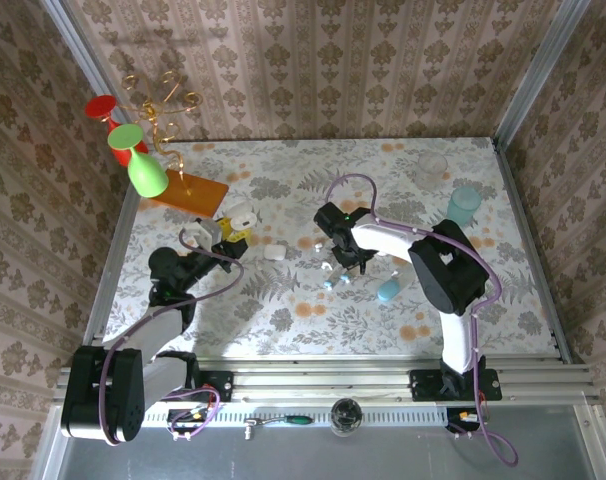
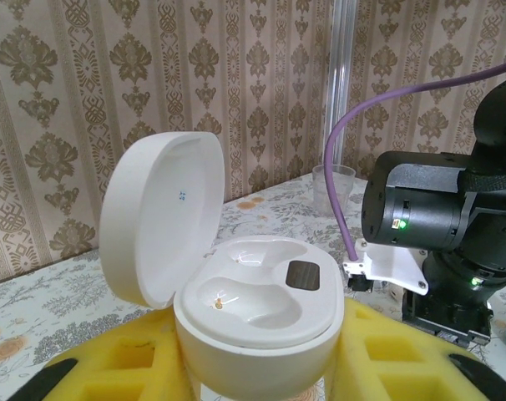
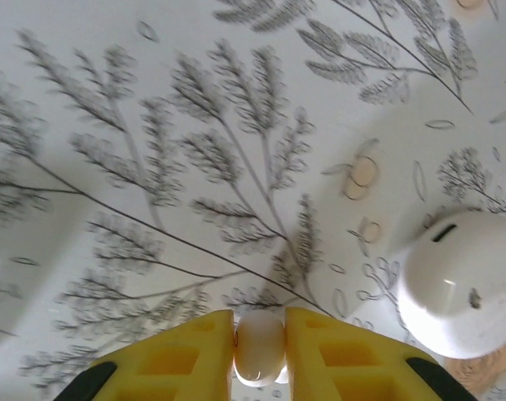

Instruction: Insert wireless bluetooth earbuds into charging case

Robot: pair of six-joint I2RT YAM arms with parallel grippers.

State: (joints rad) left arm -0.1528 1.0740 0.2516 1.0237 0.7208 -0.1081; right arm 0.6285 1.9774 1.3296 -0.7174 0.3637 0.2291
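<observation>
**Earbud pinched: carry it to the open case**

Step in hand, as I read it: one earbud is gripped, and next you carry it over and seat it.

- Right gripper (image 1: 348, 263): the yellow pads (image 3: 182, 359) are nearly together, pinching an earbud (image 3: 260, 344) by its whitish body over the table (image 3: 153, 125). I can't tell if it's lifted clear. The grip is at the very pad tips, so move slowly and don't squeeze harder or it may pop out.
- Left gripper (image 1: 221, 238): closed partway around the charging case (image 2: 261, 322), holding it upright with the lid (image 2: 157, 217) swung open. Both wells (image 2: 245, 301) look empty.
- The case sits well left of your right gripper. Come in from above, clear of the lid. Line the earbud up over one well, lower until it seats, then let go. I can't tell which well fits this one.
- The second earbud (image 1: 328, 284) lies on the table just beside the right gripper.
- Don't mistake the white egg-shaped item (image 3: 457, 284) for the case.
</observation>
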